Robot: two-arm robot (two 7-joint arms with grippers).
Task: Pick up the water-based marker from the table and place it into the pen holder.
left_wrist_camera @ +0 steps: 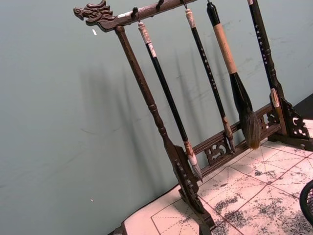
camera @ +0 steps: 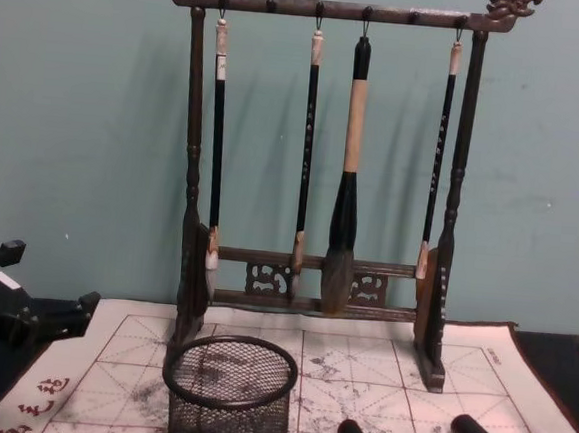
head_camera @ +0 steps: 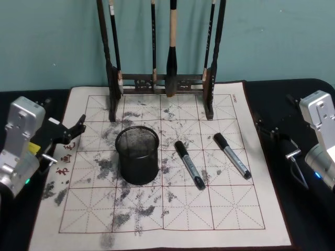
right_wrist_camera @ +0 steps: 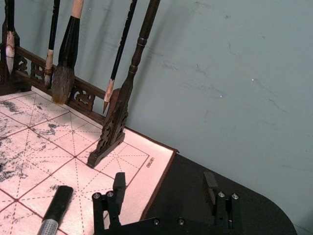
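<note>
Approach is the step in hand, as I judge it: neither arm grips anything. The left end effector hovers at the left edge of the mat, fingers apart. The right end effector hangs over the black table just off the mat's right edge, its jaws spread wide.

Two markers lie flat on the mat to the right of the pen holder: the inner marker near it, the outer marker beside that, apart from each other. Both are slim cylinders with a black cap and a grey barrel, likely smooth and prone to roll.

The next move calls for the right arm to come down across a barrel, pinch it at mid-length, then tip it upright over the rim.

The holder is a round black wire-mesh cup with a solid rim. The mat looks like soft felt, red-gridded and ink-stained. Behind stands a carved dark wooden brush rack.
</note>
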